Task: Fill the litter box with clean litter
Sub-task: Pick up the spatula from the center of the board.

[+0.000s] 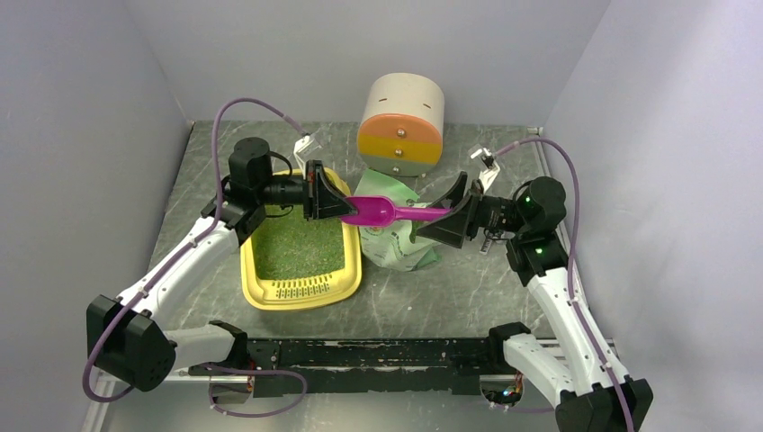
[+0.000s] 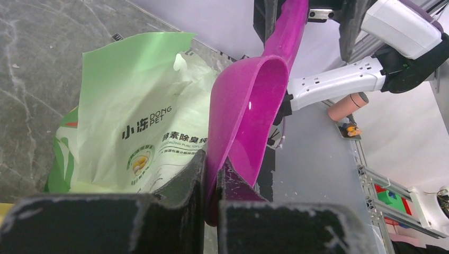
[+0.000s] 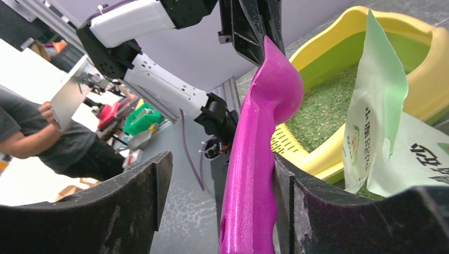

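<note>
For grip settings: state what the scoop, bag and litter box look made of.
The scoop: likely rigid moulded plastic, glossy magenta; a highlight shines in its bowl. The bag: apparently thin printed plastic film, creased, light showing through. The litter box: probably moulded plastic, smooth yellow; rounded rim, slotted grille.

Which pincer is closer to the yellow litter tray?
Left. The left pincer hangs over the litter box at its far right rim, clamping the scoop; the right pincer sits beyond the bag.

Counter (image 1: 432, 301): grey marbled slab. Directly on it: yellow litter box (image 1: 301, 290) at left, green-white printed bag (image 1: 396, 250) just beside it, round drawer cabinet (image 1: 402, 126) behind.
</note>
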Controlling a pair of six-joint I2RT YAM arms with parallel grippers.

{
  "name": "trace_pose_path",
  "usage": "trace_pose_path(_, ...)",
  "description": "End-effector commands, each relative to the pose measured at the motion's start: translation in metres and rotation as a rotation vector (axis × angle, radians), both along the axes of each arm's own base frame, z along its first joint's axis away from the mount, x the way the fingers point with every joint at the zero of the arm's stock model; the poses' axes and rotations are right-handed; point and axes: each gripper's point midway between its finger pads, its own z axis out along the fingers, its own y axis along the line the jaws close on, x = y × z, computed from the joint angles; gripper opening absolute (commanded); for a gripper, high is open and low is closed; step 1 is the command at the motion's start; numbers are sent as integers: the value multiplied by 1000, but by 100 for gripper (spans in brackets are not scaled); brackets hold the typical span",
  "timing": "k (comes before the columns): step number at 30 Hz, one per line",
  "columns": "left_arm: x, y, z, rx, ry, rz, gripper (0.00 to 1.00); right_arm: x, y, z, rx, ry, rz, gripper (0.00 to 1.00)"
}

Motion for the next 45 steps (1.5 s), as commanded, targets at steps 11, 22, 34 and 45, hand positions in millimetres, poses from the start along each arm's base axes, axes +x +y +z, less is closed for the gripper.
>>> trace_pose_path(11,0,6,5,13,-52,21,5,9,3,9,47,84,-24,51)
trace_pose_path(22,2,5,10,-20,-45,44,5,10,12,6,31,119,-23,58)
trace_pose_path(34,5,4,8,2,-44,36,5,12,15,7,32,117,-21,31)
trace_pose_path(45,4,5,-2,43,-34,13,5,19,14,1,13,105,-75,53)
